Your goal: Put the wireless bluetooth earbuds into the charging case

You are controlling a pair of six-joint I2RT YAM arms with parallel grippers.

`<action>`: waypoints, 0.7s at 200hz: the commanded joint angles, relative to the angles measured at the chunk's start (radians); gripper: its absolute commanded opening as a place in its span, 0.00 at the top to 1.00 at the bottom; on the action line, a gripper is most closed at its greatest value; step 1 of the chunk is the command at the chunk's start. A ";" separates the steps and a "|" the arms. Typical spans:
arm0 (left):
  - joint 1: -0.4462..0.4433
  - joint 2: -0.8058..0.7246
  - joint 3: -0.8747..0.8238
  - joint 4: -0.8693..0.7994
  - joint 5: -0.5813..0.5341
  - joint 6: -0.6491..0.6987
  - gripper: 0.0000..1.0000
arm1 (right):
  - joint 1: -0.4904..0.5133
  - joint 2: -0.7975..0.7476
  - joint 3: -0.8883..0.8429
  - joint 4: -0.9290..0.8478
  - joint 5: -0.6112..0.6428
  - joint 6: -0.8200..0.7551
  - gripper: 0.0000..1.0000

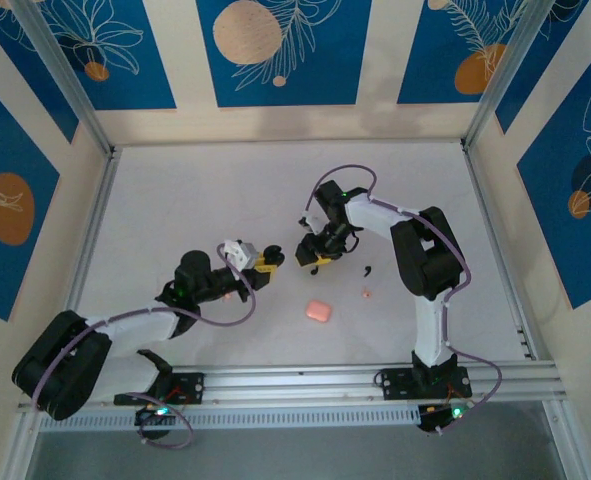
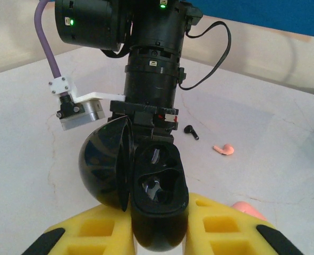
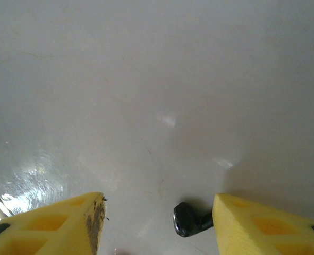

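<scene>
Two tools inspected. Left tool (image 2: 159, 223) is clenched on the glossy black egg-shaped charging case (image 2: 158, 180), its yellow fingers (image 2: 93, 234) pressing either side of the base. The case's rounded lid (image 2: 104, 164) stands hinged open at the left of the wrist view, with the moulded wells facing the camera. Right tool (image 3: 157, 228) stands released, jaws partly apart. One tiny black comma-shaped earbud (image 3: 186, 219) touches the inner face of the yellow finger (image 3: 263, 226) at the right of that view, clear of the other finger. It rests on the white bench (image 3: 157, 79). The second black earbud (image 2: 191, 132) lies on the bench near a small pink piece (image 2: 224, 150). A small label (image 2: 154, 62) on the right arm's black wrist is too small to read.
</scene>
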 commanded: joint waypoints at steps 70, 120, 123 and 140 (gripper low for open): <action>0.009 -0.033 -0.007 -0.034 -0.006 0.024 0.77 | 0.013 -0.060 -0.064 -0.126 0.034 -0.021 0.47; 0.009 -0.052 -0.012 -0.049 -0.009 0.024 0.77 | 0.011 -0.152 -0.054 -0.175 0.112 -0.032 0.46; 0.011 -0.054 -0.011 -0.049 -0.011 0.024 0.77 | 0.008 -0.152 -0.048 -0.178 0.113 -0.031 0.46; 0.010 -0.066 -0.011 -0.066 -0.015 0.029 0.77 | -0.001 -0.153 -0.015 -0.206 0.123 -0.011 0.46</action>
